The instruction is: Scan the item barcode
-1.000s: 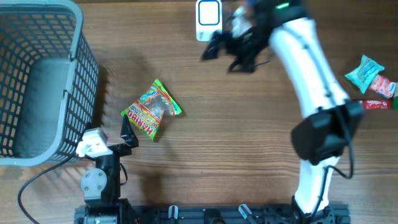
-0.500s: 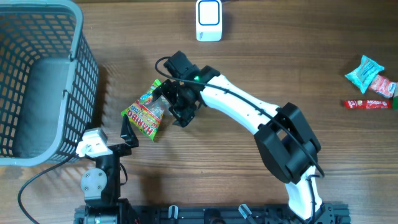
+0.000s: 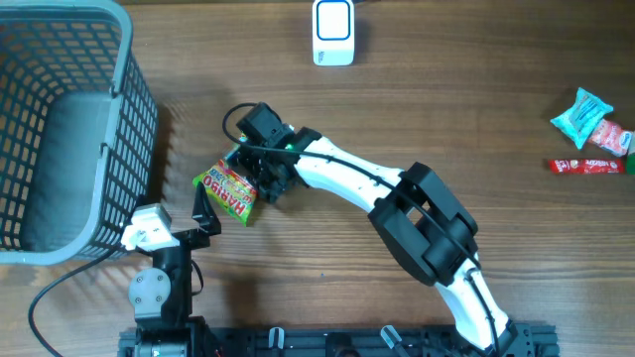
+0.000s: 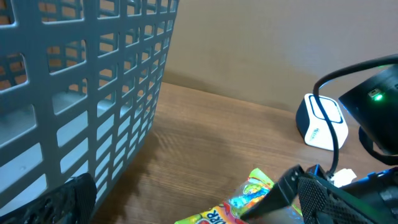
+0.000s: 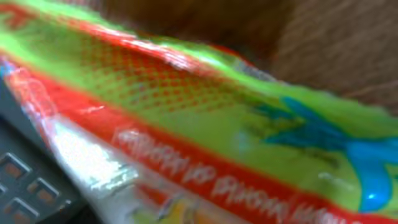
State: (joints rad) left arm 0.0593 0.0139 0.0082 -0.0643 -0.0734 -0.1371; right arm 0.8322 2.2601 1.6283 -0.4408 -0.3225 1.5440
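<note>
The item is a green, red and yellow candy bag [image 3: 224,188] lying on the wooden table just right of the basket; it also shows in the left wrist view [image 4: 247,198]. My right gripper [image 3: 262,175] is down on the bag's upper right part. The bag [image 5: 205,124] fills the right wrist view, blurred, so I cannot make out how the jaws stand. The white scanner [image 3: 332,32] stands at the table's far edge and appears in the left wrist view [image 4: 321,121]. My left gripper [image 3: 201,218] rests open near the front edge, just below the bag, empty [image 4: 174,208].
A large grey mesh basket [image 3: 60,129] takes up the left side, and its wall [image 4: 81,81] is close to the left gripper. At the far right lie a teal snack packet [image 3: 583,114] and a red bar [image 3: 585,166].
My right arm has swung from beside the scanner down and left onto the candy bag, and its jaws have been narrowing. The left arm has not moved.
</note>
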